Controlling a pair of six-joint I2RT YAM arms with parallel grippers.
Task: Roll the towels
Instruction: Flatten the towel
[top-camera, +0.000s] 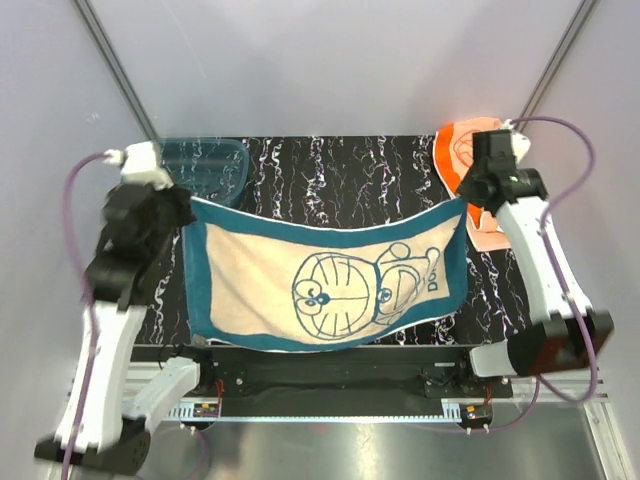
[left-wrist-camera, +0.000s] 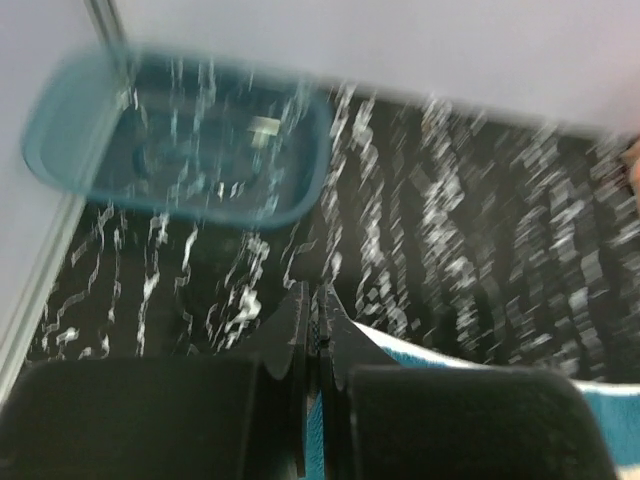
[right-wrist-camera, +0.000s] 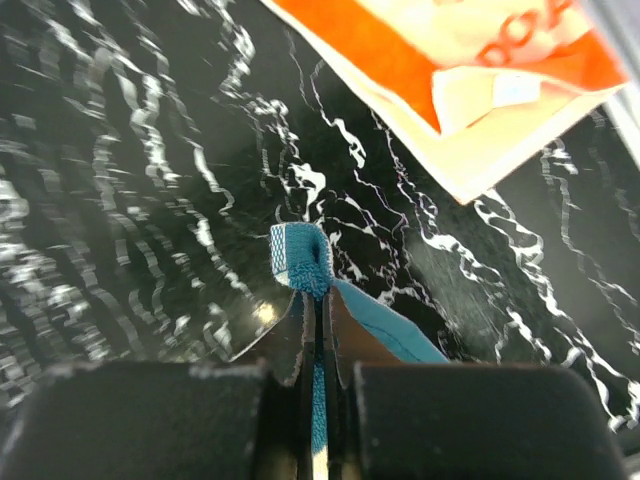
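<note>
Both my claws are clenched, each on one far corner of the teal towel (top-camera: 330, 290). My left claw (top-camera: 185, 205) pinches the left corner and my right claw (top-camera: 465, 200) pinches the right one. In the right wrist view a small fold of teal cloth sticks out past the shut tips. In the left wrist view the jaws are pressed together with teal cloth showing just beside them, though that picture is blurred.

The towel's long axis runs left to right, straight from one claw to the other. Its short axis runs from my claws back toward my bases. The far hem sags a little in the middle between the two grips, so I judge that edge is off the surface (top-camera: 340, 170). The cartoon face side is up. I cannot tell whether the near hem rests on the surface or hangs over its near edge.

So the whole cloth lies on the near side of both claws, and neither arm is closer to it than the other. A roll, I judge, would have to travel along the short axis with both corners moving level.

The orange towel (top-camera: 450, 150) lies flat at the far right corner, just beyond my right claw. The translucent blue tub (top-camera: 205, 165) sits just beyond my left.
</note>
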